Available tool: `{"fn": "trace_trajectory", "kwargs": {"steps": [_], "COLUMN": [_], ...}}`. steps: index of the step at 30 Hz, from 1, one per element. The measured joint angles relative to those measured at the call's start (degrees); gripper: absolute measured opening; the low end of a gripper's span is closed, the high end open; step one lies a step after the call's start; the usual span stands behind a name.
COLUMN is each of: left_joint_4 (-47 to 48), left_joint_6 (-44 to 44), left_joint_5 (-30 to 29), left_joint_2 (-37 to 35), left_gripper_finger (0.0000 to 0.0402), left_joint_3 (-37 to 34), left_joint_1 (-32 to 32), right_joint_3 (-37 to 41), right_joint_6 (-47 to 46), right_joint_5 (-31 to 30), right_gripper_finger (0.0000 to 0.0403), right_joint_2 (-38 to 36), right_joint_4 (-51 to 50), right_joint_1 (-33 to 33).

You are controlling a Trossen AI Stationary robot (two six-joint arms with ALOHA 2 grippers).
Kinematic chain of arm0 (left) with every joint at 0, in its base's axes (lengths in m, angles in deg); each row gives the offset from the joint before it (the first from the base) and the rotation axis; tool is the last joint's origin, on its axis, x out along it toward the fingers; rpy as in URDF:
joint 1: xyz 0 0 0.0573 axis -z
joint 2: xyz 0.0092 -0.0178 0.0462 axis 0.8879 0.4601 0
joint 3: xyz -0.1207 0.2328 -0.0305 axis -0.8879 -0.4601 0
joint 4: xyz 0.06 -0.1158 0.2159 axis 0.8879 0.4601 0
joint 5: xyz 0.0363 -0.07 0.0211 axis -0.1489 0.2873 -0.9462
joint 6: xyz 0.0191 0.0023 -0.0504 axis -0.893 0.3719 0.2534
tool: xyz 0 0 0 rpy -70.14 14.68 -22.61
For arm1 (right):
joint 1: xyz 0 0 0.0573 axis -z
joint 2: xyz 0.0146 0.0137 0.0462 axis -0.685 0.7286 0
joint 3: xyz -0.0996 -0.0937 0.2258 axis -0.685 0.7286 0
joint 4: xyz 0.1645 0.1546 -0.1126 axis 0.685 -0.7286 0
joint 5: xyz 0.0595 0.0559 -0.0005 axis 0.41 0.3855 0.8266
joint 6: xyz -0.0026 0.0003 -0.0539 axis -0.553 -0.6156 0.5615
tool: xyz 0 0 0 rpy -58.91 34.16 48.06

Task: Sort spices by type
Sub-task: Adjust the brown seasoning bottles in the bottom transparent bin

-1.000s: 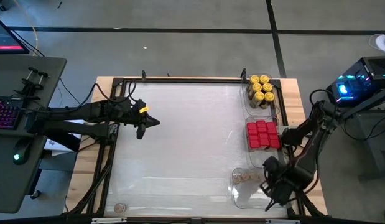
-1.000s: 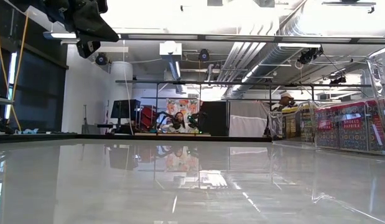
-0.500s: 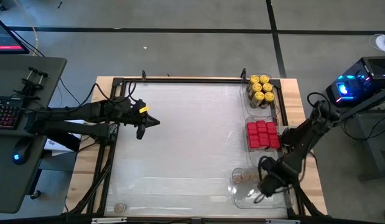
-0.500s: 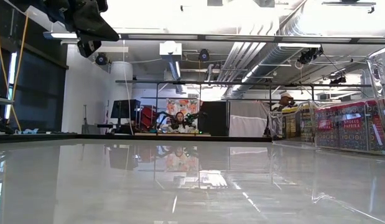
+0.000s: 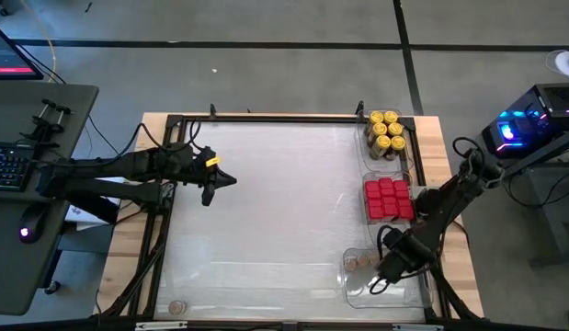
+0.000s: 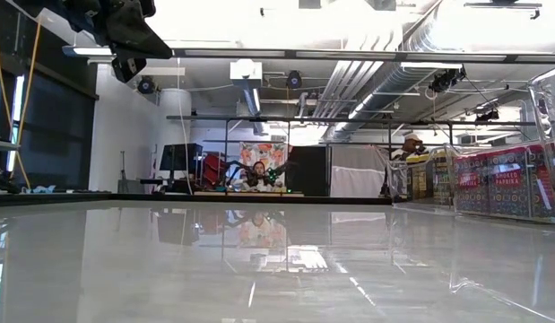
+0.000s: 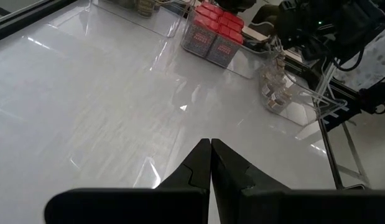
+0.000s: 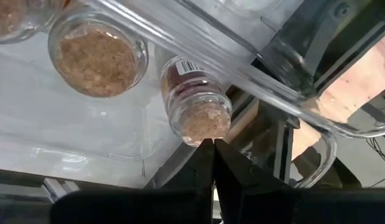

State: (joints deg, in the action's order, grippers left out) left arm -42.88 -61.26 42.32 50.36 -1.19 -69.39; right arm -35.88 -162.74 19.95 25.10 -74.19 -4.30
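Yellow-lidded jars (image 5: 386, 131) fill a clear tray at the table's far right. Red tins (image 5: 388, 198) sit in the tray in front of it. Cork-topped jars (image 5: 362, 262) stand in the near-right tray (image 5: 358, 292). One more cork-topped jar (image 5: 177, 307) stands alone at the near-left corner. My right gripper (image 5: 381, 280) hangs shut over the near-right tray, pointing steeply down. In the right wrist view its tips (image 8: 212, 144) are at the edge of one jar's cork top (image 8: 203, 123), beside another jar (image 8: 97, 59). My left gripper (image 5: 224, 179) waits shut above the table's left part. My right gripper's shut fingertips (image 8: 208, 152) come from above and overlap the rim of a jar's cork top (image 8: 208, 134) in the wrist view. Whether they touch it I cannot tell. The jar stands upright by the tray's clear wall with nothing between the fingers.
The three clear trays line the table's right edge. A dark frame (image 5: 266, 118) runs around the table. A desk with a keyboard (image 5: 8, 165) stands to the left. The white middle of the table (image 5: 275, 211) holds no objects.
My right gripper has gone down and toward the table's left, from the near-right corner in over the near-right tray, tipping more steeply downward. The left arm has kept still.
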Motion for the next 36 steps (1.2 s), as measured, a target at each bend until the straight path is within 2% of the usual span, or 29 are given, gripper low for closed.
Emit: {"fn": "trace_trajectory", "kwargs": {"steps": [28,36], "left_joint_4": [1.7,1.7], "left_joint_6": [-0.1,-0.1], "left_joint_5": [0.0,0.0], "left_joint_2": [0.0,0.0], "left_gripper_finger": [0.0,0.0], "left_joint_3": [0.0,0.0], "left_joint_1": [0.0,0.0], "right_joint_3": [0.0,-0.1], "right_joint_6": [0.8,3.2], "right_joint_5": [-3.3,-2.5], "right_gripper_finger": [0.0,0.0], "right_joint_2": [0.1,2.8], "right_joint_4": [1.0,2.0], "right_joint_1": [-0.1,-0.1]}}
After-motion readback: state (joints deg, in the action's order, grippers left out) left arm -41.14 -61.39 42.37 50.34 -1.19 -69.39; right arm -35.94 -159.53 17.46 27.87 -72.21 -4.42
